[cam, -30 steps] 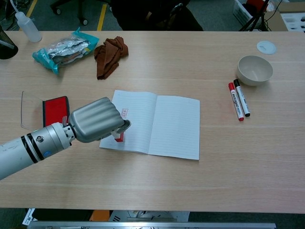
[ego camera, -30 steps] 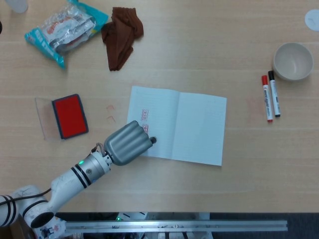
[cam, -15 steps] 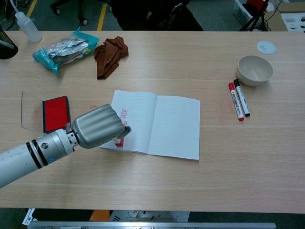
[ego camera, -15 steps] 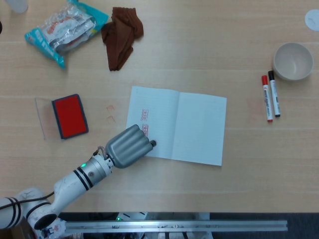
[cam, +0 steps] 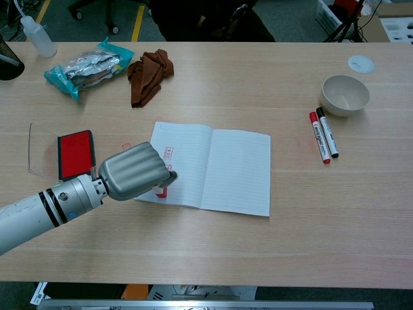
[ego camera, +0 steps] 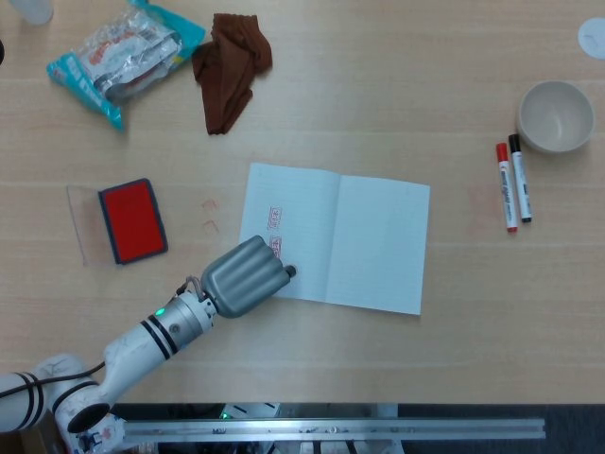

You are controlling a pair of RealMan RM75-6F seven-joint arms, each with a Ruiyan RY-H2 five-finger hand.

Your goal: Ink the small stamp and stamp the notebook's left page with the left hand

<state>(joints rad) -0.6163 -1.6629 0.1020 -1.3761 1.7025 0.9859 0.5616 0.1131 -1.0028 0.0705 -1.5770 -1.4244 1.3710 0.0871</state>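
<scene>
The grey ribbed left hand (ego camera: 244, 277) (cam: 132, 171) sits low over the near left corner of the open white lined notebook (ego camera: 359, 246) (cam: 222, 169), its fingers curled closed around the small red stamp (cam: 161, 190), of which only the lower red part shows under the hand in the chest view. The stamp's base appears to be at the left page's near edge; whether it presses the paper cannot be told. The right hand is in neither view.

On the left page, just beyond the hand, lie two small red rectangular stamp prints (ego camera: 274, 218) (cam: 168, 153), one nearer than the other, the nearer one partly hidden by the fingers. Two fainter red marks (ego camera: 209, 214) lie on the light wooden table (ego camera: 378, 104) (cam: 258, 245) just left of the notebook.

Further left lies one red ink pad in a dark tray (ego camera: 132, 219) (cam: 75, 154), with its clear lid (ego camera: 77, 222) beside it on the left.

Far left are one teal and silver snack bag (ego camera: 121, 52) (cam: 90, 66) and one crumpled brown cloth (ego camera: 232, 66) (cam: 148, 75). A clear squeeze bottle (cam: 33, 35) stands at the far left corner.

To the right, well apart from the notebook, lie two markers side by side, one red marker (ego camera: 506, 186) (cam: 319, 146) and one black marker (ego camera: 520, 178) (cam: 328, 141), near one cream bowl (ego camera: 556, 116) (cam: 345, 94). One small white disc (cam: 360, 63) lies beyond the bowl.
</scene>
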